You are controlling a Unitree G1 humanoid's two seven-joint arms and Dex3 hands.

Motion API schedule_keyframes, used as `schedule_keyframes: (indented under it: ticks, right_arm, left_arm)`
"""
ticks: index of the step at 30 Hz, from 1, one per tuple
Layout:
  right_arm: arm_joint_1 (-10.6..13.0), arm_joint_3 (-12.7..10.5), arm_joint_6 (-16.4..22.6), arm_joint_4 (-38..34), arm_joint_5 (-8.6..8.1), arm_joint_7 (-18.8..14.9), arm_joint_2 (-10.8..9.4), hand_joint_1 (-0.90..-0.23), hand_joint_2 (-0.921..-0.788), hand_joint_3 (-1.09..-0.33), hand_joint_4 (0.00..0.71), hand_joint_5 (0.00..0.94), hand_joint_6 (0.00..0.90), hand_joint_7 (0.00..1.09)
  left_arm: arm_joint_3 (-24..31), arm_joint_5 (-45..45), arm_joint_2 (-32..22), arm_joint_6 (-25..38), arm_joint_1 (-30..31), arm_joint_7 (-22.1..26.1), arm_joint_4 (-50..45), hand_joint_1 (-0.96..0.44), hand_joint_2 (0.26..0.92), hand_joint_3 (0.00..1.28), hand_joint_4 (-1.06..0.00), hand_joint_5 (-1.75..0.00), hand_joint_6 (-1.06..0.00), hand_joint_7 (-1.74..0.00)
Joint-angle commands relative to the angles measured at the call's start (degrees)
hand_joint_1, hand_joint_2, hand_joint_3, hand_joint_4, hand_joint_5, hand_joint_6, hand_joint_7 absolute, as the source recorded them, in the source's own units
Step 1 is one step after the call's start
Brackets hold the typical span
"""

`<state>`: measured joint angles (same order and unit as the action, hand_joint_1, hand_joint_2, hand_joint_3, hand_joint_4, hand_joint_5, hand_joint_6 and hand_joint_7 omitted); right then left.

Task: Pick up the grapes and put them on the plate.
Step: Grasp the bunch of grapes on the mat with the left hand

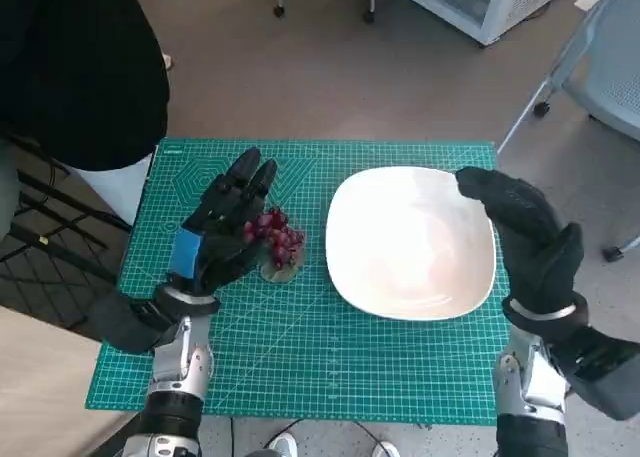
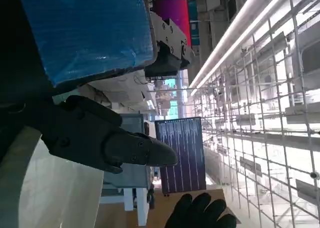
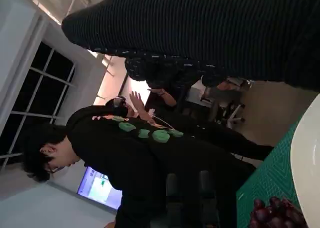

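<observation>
While plate (image 1: 411, 277) sits bare, grapes (image 1: 278, 236) lie beside it.

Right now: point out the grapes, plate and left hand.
grapes (image 1: 278, 236): head view, middle of the dark red bunch.
plate (image 1: 410, 287): head view, bare white inside near the front rim.
left hand (image 1: 215, 232): head view, middle of its back.

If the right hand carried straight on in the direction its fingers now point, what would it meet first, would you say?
The right hand points up-left over the white plate's far edge. Going on, it would probably meet nothing on the green mat and pass beyond the table's far edge, though its height above the plate is unclear.
</observation>
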<state>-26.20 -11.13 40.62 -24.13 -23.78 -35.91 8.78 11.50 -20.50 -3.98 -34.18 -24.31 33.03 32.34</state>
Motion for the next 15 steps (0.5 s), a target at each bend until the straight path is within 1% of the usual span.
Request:
schedule_keyframes:
  ticks: [1,11,15]
  right_arm:
    - [0.5,-0.1,-0.9,-0.6,-0.56,-0.5,0.2,-0.511,-0.921,-0.551,0.212,0.0,0.047,0.33]
    - [0.7,0.0,-1.0,-0.2,-0.36,0.1,0.2,-0.507,-0.921,-0.553,0.211,0.0,0.044,0.34]
    - [0.8,0.0,-1.1,0.0,-0.36,0.2,0.0,-0.506,-0.921,-0.553,0.211,0.0,0.042,0.34]
  left_arm:
    - [-0.3,0.3,0.3,-0.9,0.1,-0.1,0.4,-0.43,0.921,0.13,-0.3,0.0,-0.42,0.0]
    - [-0.5,0.4,-0.3,-0.9,-0.1,0.2,0.2,-0.43,0.921,0.13,-0.29,0.0,-0.41,0.0]
    - [-1.3,4.1,-2.2,-1.5,-0.3,-1.5,-0.6,-0.45,0.921,0.13,-0.28,0.0,-0.39,0.0]
